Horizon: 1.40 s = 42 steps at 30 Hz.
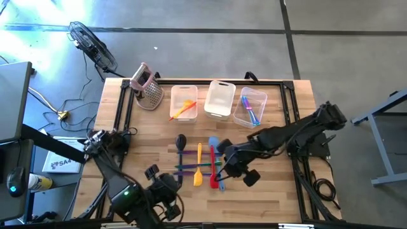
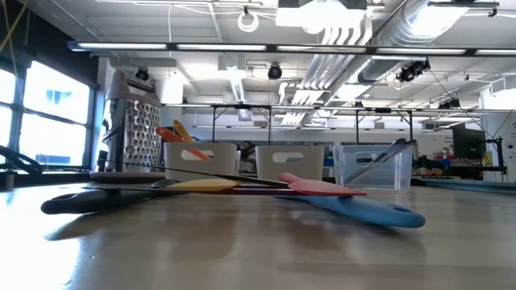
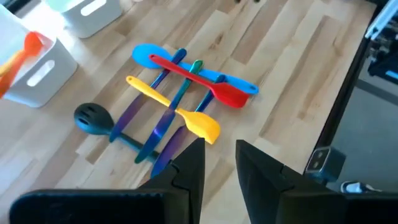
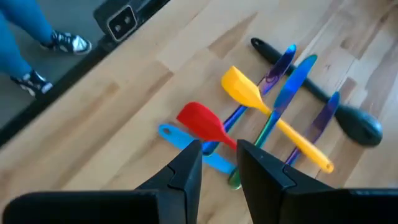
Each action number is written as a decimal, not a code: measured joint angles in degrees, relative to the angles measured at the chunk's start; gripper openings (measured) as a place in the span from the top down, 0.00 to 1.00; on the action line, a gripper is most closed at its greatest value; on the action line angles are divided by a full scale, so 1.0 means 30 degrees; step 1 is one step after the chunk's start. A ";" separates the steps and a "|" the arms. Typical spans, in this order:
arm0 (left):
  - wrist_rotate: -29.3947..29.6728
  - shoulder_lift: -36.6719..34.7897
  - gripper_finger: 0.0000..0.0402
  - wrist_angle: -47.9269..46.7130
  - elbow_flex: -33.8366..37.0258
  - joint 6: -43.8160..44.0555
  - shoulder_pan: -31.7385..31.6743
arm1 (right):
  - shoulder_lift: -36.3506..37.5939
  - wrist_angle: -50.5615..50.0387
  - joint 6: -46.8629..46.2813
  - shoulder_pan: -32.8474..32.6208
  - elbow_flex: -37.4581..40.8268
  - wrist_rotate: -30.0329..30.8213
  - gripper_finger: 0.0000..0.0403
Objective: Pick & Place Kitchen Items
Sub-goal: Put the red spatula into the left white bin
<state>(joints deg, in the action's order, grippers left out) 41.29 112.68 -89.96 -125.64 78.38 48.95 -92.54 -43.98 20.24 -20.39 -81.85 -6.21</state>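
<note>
Utensil pile (image 3: 177, 99) beyond parted jaws.

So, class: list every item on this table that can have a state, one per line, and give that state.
Left bin: holds orange utensils.
Middle bin: looks empty.
Right bin: holds blue and purple utensils.
Grater: upright, beside the left bin.
Red spatula: lying across the blue spatula.
Yellow spatula: lying in the pile.
Dark spoon: flat on the table.
Left gripper: open, empty.
Right gripper: open, above the pile.
</note>
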 joint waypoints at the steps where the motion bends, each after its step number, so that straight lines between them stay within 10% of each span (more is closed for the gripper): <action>1: 0.0093 0.0000 0.79 -0.0052 0.0000 -0.0019 0.0166 | -0.0223 0.0095 0.0402 0.0127 -0.0013 -0.0001 0.77; 18: 0.0072 0.0000 0.79 -0.0012 0.0000 -0.0030 0.1063 | -0.4301 0.1069 0.4328 0.2502 0.0002 -0.0865 0.77; 35: 0.0362 0.0000 0.79 -0.0013 0.0007 0.0830 0.1056 | -0.4575 0.1447 -0.0446 0.2974 0.0009 0.0784 0.76; 42: 0.0454 0.0000 0.79 -0.0020 0.0007 0.0999 0.1048 | -0.4567 0.0087 -0.1720 0.3187 0.0011 0.1045 0.61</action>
<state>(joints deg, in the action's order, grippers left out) 42.65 112.68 -90.02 -125.62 81.38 52.10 -106.24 -43.72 15.08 -10.83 -81.82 -3.08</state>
